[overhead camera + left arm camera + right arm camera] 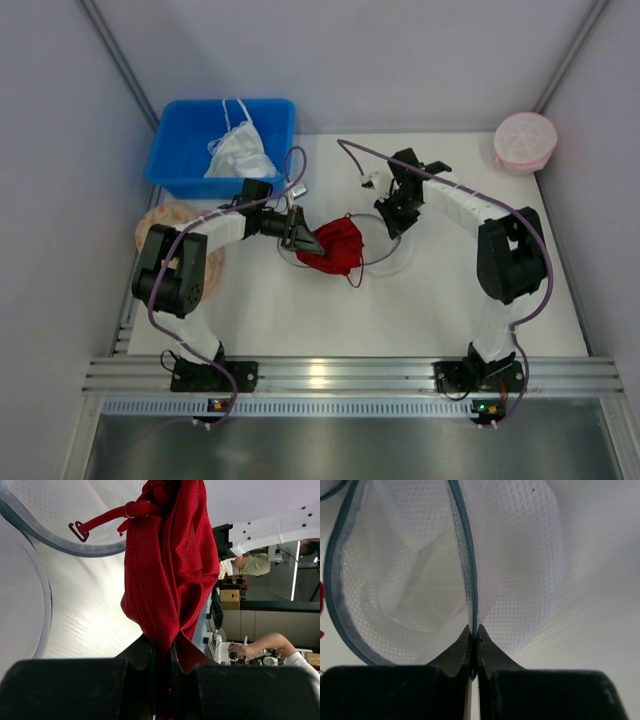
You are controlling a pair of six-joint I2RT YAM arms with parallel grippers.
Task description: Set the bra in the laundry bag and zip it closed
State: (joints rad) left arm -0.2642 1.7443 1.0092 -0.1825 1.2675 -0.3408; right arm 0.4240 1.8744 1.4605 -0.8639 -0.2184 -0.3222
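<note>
Gripping the bra (335, 245) in the left tool (297, 232) over the left part of the laundry bag (392, 255) on the counter (300, 310), and pinching the bag's zip edge opposite, to the right, in the right tool (398, 212).

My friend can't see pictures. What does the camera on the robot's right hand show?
The right gripper is shut tight, its two black fingers pinching the blue-grey zipper edge of the white mesh laundry bag. The bag's mouth gapes open on the left, showing its white netting inside.
</note>
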